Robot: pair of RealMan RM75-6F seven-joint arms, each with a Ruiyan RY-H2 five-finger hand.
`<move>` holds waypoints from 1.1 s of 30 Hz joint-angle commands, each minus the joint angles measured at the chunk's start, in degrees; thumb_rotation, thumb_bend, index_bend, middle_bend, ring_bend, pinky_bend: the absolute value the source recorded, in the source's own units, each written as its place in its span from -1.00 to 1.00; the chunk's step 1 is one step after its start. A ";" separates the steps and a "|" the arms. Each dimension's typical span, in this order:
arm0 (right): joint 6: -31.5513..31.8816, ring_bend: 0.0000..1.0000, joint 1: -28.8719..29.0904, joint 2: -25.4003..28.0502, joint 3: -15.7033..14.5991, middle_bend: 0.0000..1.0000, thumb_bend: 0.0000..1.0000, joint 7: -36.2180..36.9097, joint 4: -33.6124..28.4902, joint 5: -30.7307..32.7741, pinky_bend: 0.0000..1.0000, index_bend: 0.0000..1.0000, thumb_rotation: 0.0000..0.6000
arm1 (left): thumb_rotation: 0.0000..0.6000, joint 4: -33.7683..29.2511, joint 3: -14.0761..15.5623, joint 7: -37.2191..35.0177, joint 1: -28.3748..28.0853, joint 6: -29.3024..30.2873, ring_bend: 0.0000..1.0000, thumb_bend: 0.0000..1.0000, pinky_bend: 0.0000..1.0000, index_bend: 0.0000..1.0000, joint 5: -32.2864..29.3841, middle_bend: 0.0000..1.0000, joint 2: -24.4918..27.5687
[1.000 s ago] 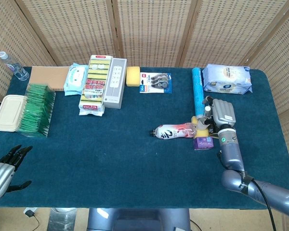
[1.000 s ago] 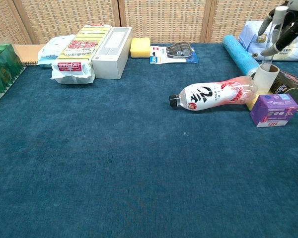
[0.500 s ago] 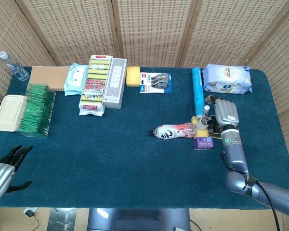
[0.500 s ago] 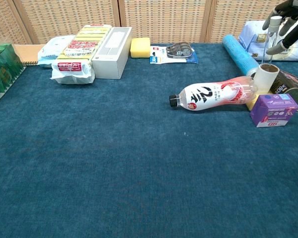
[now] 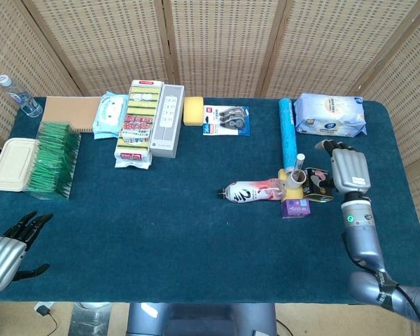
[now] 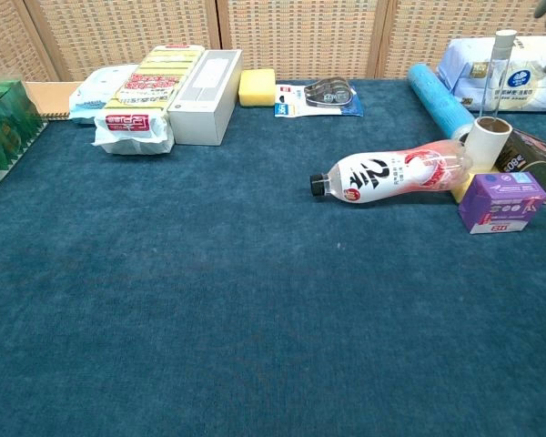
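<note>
**A:** Right hand (image 5: 349, 170) is seen with nothing held, fingers loosely apart, moving away to the right of the white cardboard tube (image 6: 487, 143) with the thin clear stick (image 6: 500, 71) stood upright inside it. So that bit can be judged done: stick in tube, hand off it.

**B:** Agreed, no contact is visible between hand and stick. The tube is wedged against the clear plastic bottle with the red-and-white label (image 6: 396, 172), lying on its side, with the small purple box (image 6: 501, 201) just in front. What's left can't be told for sure; the bottle and box look untouched.

**A:** Pose-wise, the right forearm is angled up from the table's near edge, palm down. The left hand (image 5: 7, 250) is kept at the near-left corner, fingers spread, nothing held, well apart from the green packet stack (image 5: 52, 158).
</note>
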 commanded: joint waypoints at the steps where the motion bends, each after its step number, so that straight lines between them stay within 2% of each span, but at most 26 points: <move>1: 2.45 -0.42 -2.92 1.71 -1.73 -0.37 -0.54 2.58 -2.03 -4.34 -0.35 -0.41 1.00 | 1.00 -0.02 -0.02 0.12 -0.04 -0.08 -0.85 -0.77 -0.41 -1.00 -0.08 -0.69 -0.01; 8: 10.94 -0.42 -9.53 -0.33 -7.35 -0.37 -0.54 9.70 0.58 -20.35 -0.36 -0.41 1.00 | 1.00 -0.11 -0.56 0.04 0.45 1.05 -0.85 -0.77 -0.41 -1.00 -0.79 -0.69 -0.12; 16: 22.53 -0.43 -17.71 -3.71 -13.99 -0.37 -0.54 14.09 2.21 -34.65 -0.38 -0.41 1.00 | 1.00 0.22 -1.32 0.28 1.00 2.15 -0.85 -0.77 -0.41 -1.00 -1.70 -0.69 -0.70; 23: 27.62 -0.43 -23.11 -5.34 -17.65 -0.37 -0.54 14.40 4.67 -40.24 -0.38 -0.41 1.00 | 1.00 0.66 -1.18 0.10 1.36 3.26 -0.85 -0.77 -0.41 -1.00 -0.85 -0.69 -1.00; 33: 33.67 -0.43 -28.93 -4.55 -19.99 -0.37 -0.54 15.46 5.12 -45.60 -0.39 -0.41 1.00 | 1.00 1.21 -1.06 0.21 1.43 3.86 -0.85 -0.77 -0.41 -1.00 0.01 -0.69 -1.42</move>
